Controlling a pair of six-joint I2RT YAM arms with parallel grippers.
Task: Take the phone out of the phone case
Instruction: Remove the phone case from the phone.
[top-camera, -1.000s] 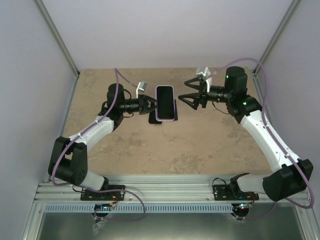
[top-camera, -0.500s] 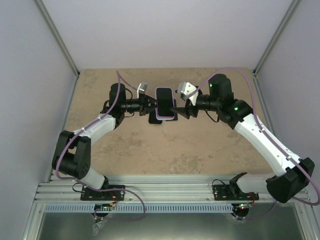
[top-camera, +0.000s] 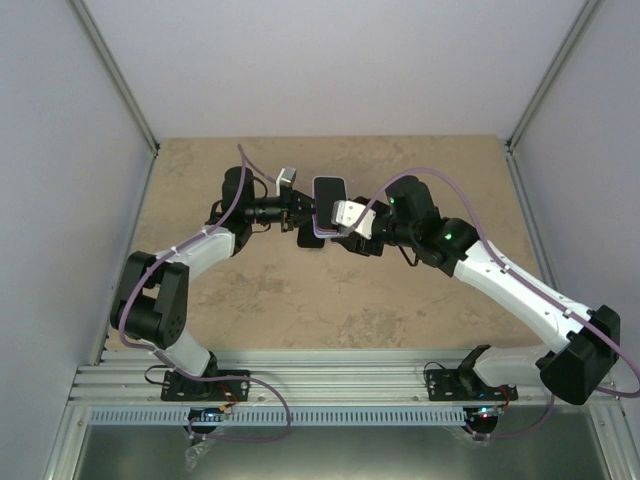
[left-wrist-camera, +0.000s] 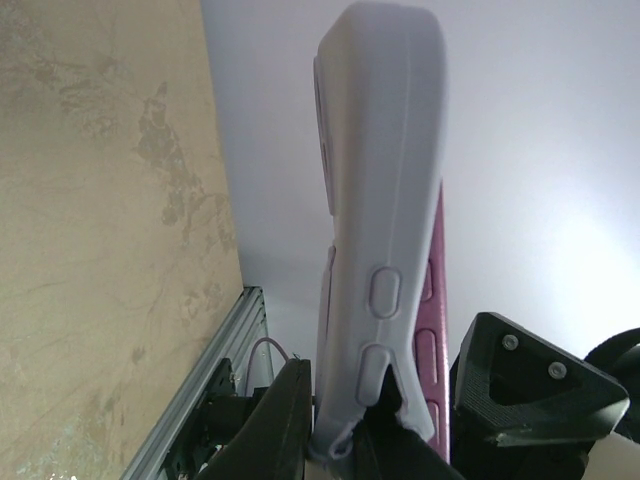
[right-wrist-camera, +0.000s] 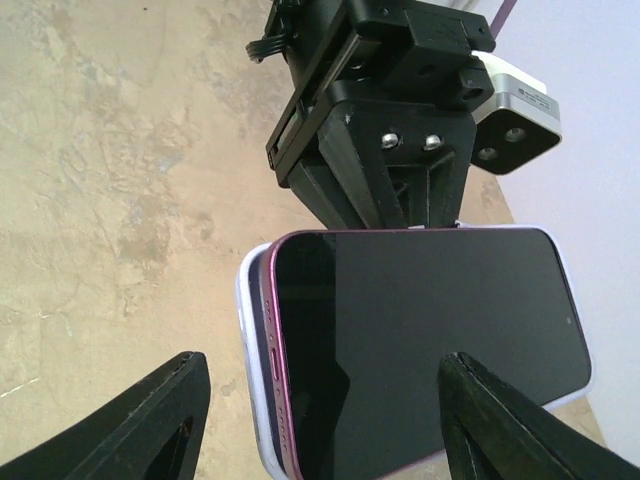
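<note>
Both arms at the table. I see the left tool pinching 1 long edge of the lavender phone case, holding it above the table with the phone partly out. The right tool is spread, its 2 fingers standing on either side of the phone, not closed on it.

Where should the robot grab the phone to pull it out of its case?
Probably the phone is best grabbed by its bare pink edge, where it peeks out of the purple case. Come from the right, opposite the left hand, which pinches the case on the other side. The open right hand faces that free side.
</note>
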